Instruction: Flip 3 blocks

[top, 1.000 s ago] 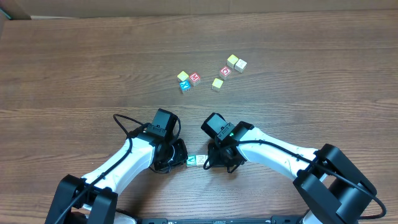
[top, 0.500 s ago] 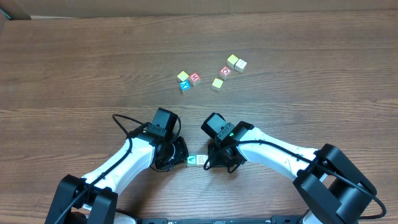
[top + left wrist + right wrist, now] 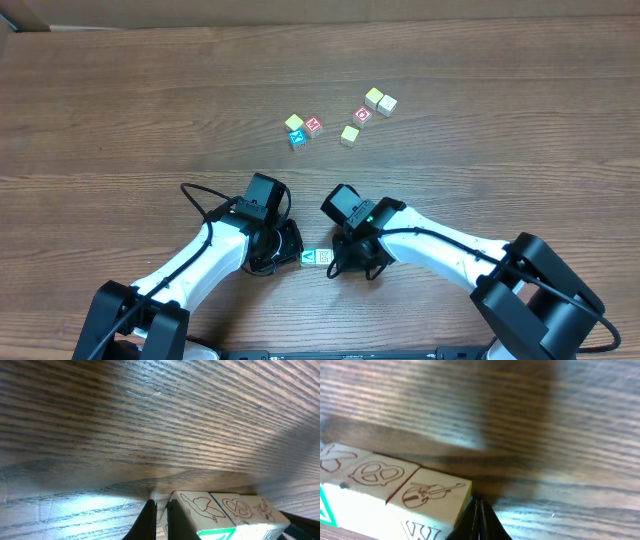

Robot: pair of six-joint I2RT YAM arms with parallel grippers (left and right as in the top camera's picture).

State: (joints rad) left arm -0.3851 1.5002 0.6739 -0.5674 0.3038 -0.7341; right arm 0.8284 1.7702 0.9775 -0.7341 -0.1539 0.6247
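Blocks (image 3: 316, 257) sit in one tight row, side by side and touching, in the gap between your two grippers. The row's long axis runs from the left gripper (image 3: 288, 247) straight across to the right gripper (image 3: 338, 262), along the line joining the two tips. One end is just beside the left tips, the other just beside the right tips.

Both grippers are closed w/ nothing held. In the left wrist view the fingers (image 3: 148, 520) stand w/ only a sliver between them, tips at the table (image 3: 150, 420), and the row begins just to their right. In the right wrist view the fingers (image 3: 470, 527) pinch to a point at the lower corner of the violin block (image 3: 432, 494). Can't tell if they touch it.

Overhead gives you only two faces looking up: a green face (image 3: 308, 257) w/ a white letter nearest the left gripper, and a pale one next to it. The end by the right gripper is hidden under that gripper.

The wrist cams show what overhead doesn't:
- All three blocks appear, w/ pale faces carrying line drawings.
- The mid block has a pretzel and the block nearest the right gripper has a violin.
- The violin block also has a "W" on its adjoining face.

Other cubes (image 3: 349, 134), red, blue and yellow-topped, lie well apart, far beyond both grippers; only overhead shows them.
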